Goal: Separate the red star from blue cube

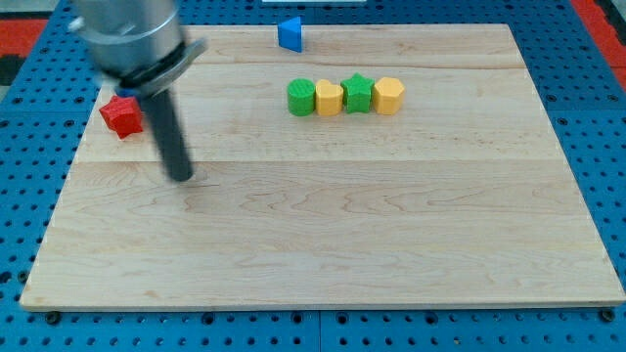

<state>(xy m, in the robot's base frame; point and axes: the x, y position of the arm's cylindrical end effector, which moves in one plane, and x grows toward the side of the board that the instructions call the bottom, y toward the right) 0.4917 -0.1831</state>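
**Rod on bare wood, red star off at the left edge**

The dark rod comes down from a blurred grey housing at the view's top left, and my tip (181, 177) rests on the wooden board (323, 244) with open wood all around it. It has no jaws to open or close, and it is touching no block. The rod is smooth, matte and round in section, leaning slightly toward the view's left as it rises.

The red star (121, 115) sits up and to the left of the tip, just beside the rod's shaft, right at the board's left edge. It looks chunky and knobbly; which way its points face is too small to tell.

The blue cube (290, 34) lies right behind the star, mostly hidden from view.

Below the blue triangle at the board's top edge, four blocks stand in a tight row running left to right: a green cylinder (301, 98), a yellow block (329, 99), a green star (358, 94) and another yellow block (389, 96).

The board is pale, with straight grain running left to right, and lies on a blue perforated surface (29, 147).
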